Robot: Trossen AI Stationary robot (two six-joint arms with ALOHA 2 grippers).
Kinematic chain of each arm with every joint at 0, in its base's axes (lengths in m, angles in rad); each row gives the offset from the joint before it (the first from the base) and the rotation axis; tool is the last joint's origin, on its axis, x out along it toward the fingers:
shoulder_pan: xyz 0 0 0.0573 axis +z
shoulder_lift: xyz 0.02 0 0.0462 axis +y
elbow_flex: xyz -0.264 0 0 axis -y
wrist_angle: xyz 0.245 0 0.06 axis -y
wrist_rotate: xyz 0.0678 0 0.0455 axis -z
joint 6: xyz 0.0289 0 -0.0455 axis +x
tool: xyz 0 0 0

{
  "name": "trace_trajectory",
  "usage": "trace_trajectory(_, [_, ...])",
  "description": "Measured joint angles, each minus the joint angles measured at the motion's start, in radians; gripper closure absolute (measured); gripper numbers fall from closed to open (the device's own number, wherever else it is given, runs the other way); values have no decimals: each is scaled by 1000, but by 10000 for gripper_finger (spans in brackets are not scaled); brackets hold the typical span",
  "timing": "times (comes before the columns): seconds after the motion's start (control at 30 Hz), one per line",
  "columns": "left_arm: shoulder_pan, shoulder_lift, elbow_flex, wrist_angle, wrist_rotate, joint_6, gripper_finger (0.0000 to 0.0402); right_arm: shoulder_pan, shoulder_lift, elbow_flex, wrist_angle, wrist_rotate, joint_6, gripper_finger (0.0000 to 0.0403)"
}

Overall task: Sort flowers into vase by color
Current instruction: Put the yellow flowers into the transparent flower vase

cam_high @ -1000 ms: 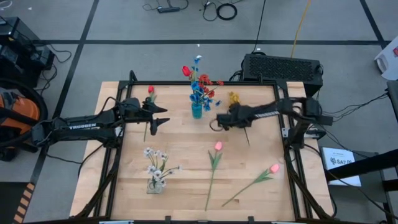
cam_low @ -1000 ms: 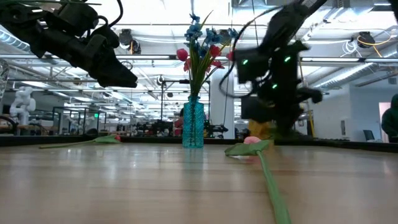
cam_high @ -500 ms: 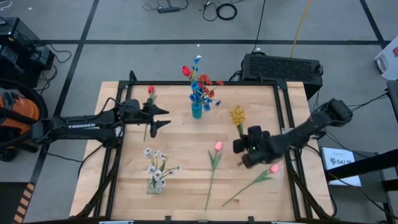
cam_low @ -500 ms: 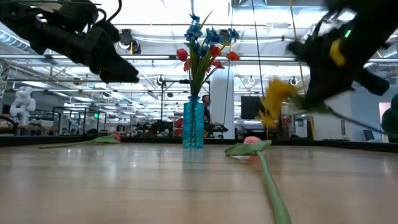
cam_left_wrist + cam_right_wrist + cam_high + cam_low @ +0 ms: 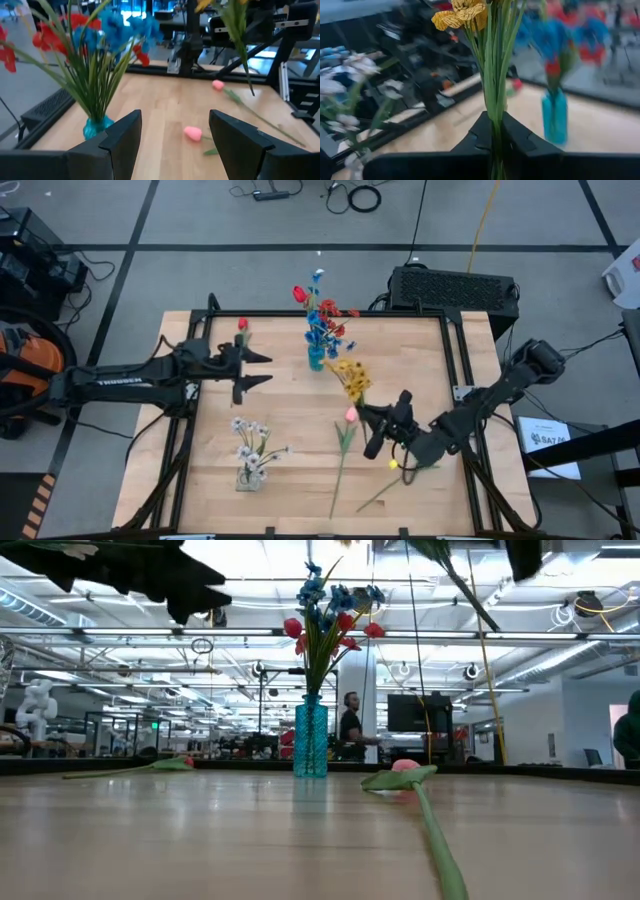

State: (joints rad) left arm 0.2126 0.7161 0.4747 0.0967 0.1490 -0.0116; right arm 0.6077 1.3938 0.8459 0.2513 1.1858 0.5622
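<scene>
Two vases stand on the wooden table (image 5: 420,370): a blue vase (image 5: 316,359) near the far edge, already filled with red and blue flowers (image 5: 322,316), and a clear vase (image 5: 247,476) toward the near left, holding the white flowers (image 5: 250,438). The right hand (image 5: 378,430) hangs above the near right part of the table, its fingers pressed together on the stem of the yellow flower (image 5: 349,374), whose head points toward the blue vase and sits just short of it in the high view. In the right wrist view the green stems rise straight up out of the clamped fingers (image 5: 475,140), with the yellow head at the top and the blue vase beyond.

Directly under and beside that hand lies a pink tulip (image 5: 350,415) with its long stem running toward the near edge; a second pink tulip's stem (image 5: 385,490) lies farther right, its head hidden by the arm. A red flower (image 5: 242,325) lies at the far left. The left hand (image 5: 262,368) hovers left of the blue vase, fingers apart and holding nothing. A person (image 5: 350,727) stands in the room behind the table.
</scene>
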Motion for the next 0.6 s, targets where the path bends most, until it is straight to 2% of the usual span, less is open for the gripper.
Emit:
trace_trajectory(0.13, [-7,-27,0,0,0,-6,162,-45,41,0,312,-42,-369,395])
trace_trajectory(0.2, [-7,-31,0,0,1,-6,162,-101,67,0,461,-165,-504,395])
trace_trajectory(0.3, [-7,-31,0,6,1,-6,162,-208,110,6,617,-426,-575,395])
trace_trajectory(0.43, [-6,-31,0,39,31,-7,162,-327,166,92,577,-609,-575,395])
trace_trajectory(0.6, [-7,-31,0,106,131,-9,162,-410,266,296,418,-790,-586,395])
